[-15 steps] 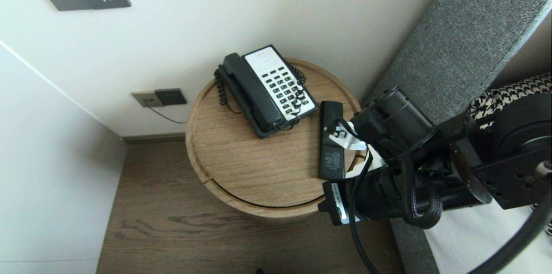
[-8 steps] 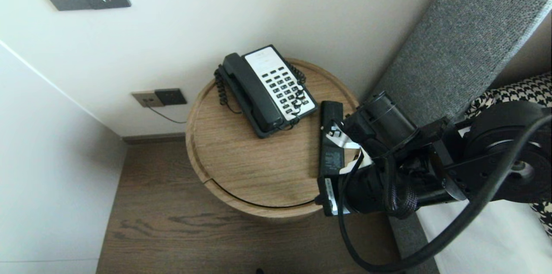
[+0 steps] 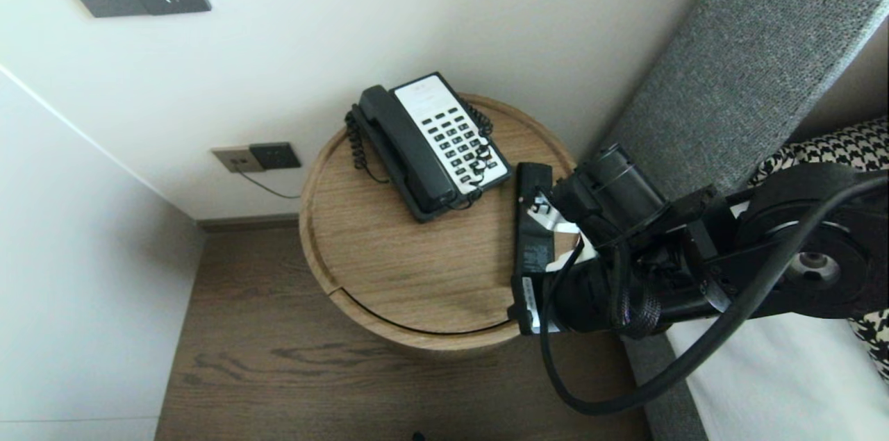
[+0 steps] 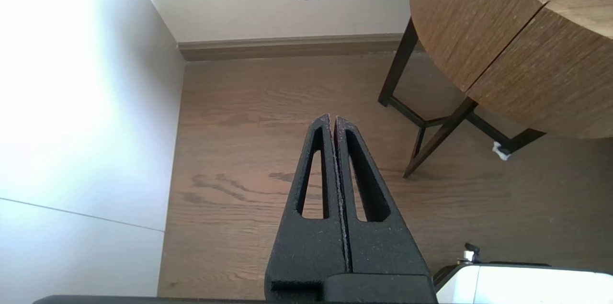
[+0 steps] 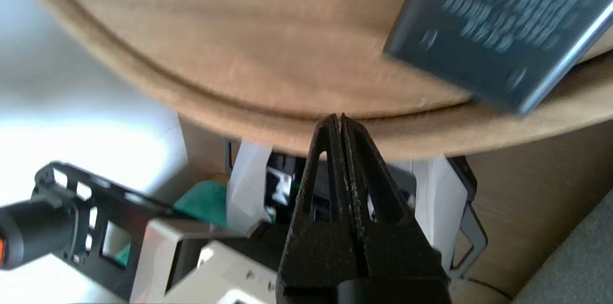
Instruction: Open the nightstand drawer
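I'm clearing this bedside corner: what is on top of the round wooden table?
A corded telephone and a slim black device, label side up, lie on the table. The right arm covers the table's right edge, so whatever lies under it cannot be seen.

Right gripper black, slotted; cable perhaps braided.

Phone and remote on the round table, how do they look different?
The phone is wide, with a white button face and a curly cord; the remote is a thin, all-black bar with tiny print. The phone lies toward the wall side of the table; the remote lies at its right edge, near the shut right gripper. Both lie flat on the wood, and both are partly black.
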{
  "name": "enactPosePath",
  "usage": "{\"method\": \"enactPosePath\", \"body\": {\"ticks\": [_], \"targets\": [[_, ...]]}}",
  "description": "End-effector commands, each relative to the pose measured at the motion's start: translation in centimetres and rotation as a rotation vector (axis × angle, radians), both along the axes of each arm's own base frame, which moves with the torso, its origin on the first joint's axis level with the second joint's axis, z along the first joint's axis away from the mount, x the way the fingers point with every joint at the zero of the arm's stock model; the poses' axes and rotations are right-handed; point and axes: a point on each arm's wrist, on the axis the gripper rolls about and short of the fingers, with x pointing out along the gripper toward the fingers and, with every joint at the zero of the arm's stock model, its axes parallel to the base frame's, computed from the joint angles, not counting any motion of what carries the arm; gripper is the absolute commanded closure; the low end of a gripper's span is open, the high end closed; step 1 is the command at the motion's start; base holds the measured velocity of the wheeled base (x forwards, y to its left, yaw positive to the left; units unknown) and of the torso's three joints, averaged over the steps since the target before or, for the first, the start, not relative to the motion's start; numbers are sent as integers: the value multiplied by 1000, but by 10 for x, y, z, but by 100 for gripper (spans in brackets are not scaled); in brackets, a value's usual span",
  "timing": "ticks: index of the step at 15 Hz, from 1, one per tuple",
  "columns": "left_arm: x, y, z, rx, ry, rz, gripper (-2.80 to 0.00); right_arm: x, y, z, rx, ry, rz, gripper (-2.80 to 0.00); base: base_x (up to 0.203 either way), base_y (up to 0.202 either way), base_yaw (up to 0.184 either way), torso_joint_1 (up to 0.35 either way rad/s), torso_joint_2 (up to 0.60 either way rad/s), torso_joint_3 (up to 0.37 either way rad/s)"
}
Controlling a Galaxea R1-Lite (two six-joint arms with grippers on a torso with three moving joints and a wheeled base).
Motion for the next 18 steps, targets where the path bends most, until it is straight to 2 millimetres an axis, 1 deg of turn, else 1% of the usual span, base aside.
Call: {"method": "enactPosePath", "body": {"ticks": [1, 10, 13, 18], "targets": [[0, 0, 0, 0, 0, 0, 0, 3, -1, -2, 0, -2, -14, 0, 0, 0, 0, 0, 0, 0], [0, 0, 0, 0, 0, 0, 0, 4, -2, -14, -27, 19, -19, 0, 0, 0, 0, 0, 0, 0], [0, 0, 0, 0, 0, 1, 0, -1, -2, -12, -22, 17, -8, 0, 0, 0, 0, 0, 0, 0], [0, 0, 0, 0, 0, 0, 0, -12, -5, -22, -48, 46, 11, 0, 0, 0, 0, 0, 0, 0]]}}
